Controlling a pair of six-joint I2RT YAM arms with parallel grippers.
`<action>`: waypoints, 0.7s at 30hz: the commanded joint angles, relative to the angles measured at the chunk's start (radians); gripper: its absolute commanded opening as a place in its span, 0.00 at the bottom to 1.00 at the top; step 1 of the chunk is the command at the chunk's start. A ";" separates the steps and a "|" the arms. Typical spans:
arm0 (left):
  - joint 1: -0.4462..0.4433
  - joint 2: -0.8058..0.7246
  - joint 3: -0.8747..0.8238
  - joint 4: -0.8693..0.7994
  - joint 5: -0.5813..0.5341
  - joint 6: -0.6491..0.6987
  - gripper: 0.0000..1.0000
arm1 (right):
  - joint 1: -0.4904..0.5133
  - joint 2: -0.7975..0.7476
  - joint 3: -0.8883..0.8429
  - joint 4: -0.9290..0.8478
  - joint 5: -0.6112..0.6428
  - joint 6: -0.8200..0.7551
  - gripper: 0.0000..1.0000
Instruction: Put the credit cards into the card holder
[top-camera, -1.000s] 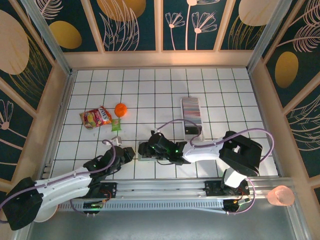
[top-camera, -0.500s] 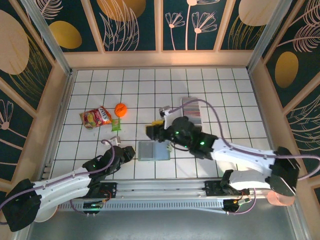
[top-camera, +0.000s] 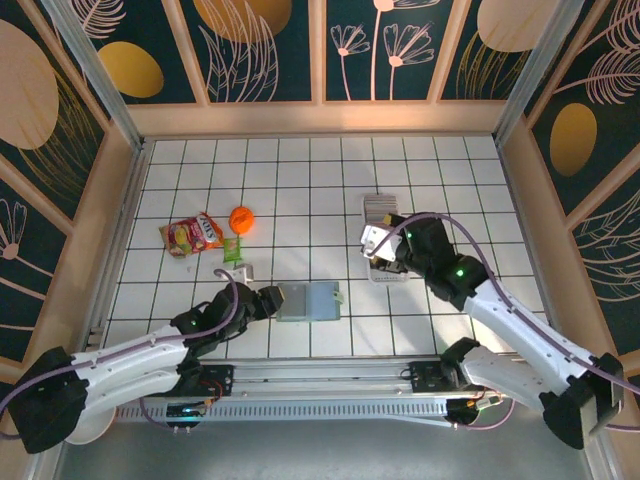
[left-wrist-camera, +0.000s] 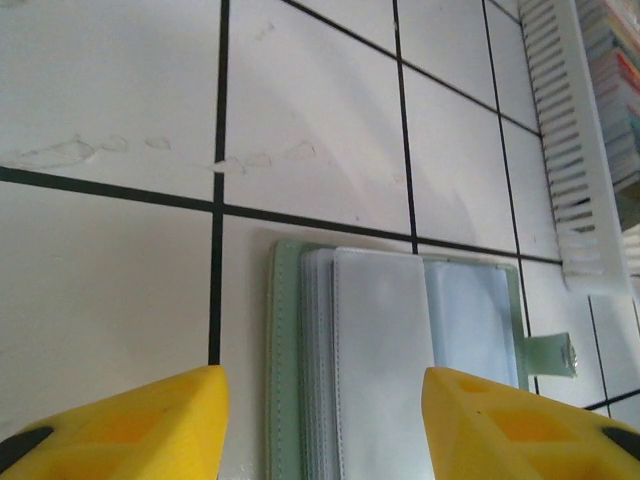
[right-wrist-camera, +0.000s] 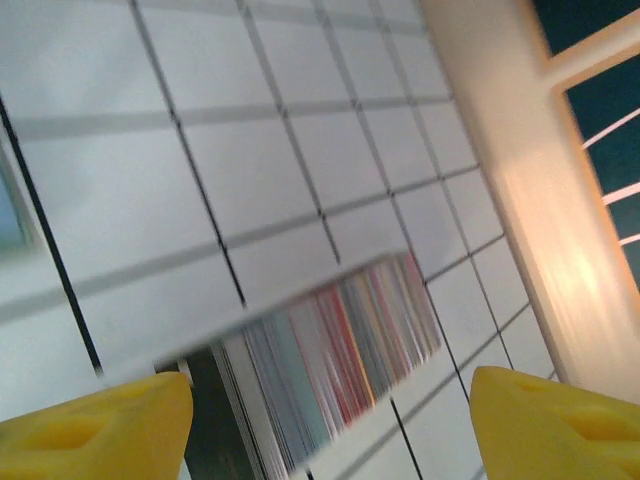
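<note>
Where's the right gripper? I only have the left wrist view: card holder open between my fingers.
Observer: The right gripper is over the clear tray, to the right of the card holder.
Operator: Holding a card?
Observer: No. In the right wrist view its jaws stand open and empty above the credit cards.
Operator: Anything loose on my left?
Observer: A snack bag and an orange ball, beyond the left gripper.
</note>
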 joint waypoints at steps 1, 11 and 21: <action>-0.003 0.030 0.024 0.026 0.062 0.046 0.53 | -0.058 0.071 -0.018 -0.106 -0.047 -0.266 0.74; -0.002 0.055 -0.006 0.055 0.075 0.052 0.55 | -0.104 0.299 -0.063 0.113 0.066 -0.418 0.76; -0.003 0.026 -0.038 0.059 0.070 0.049 0.54 | -0.094 0.437 -0.005 0.160 0.098 -0.398 0.77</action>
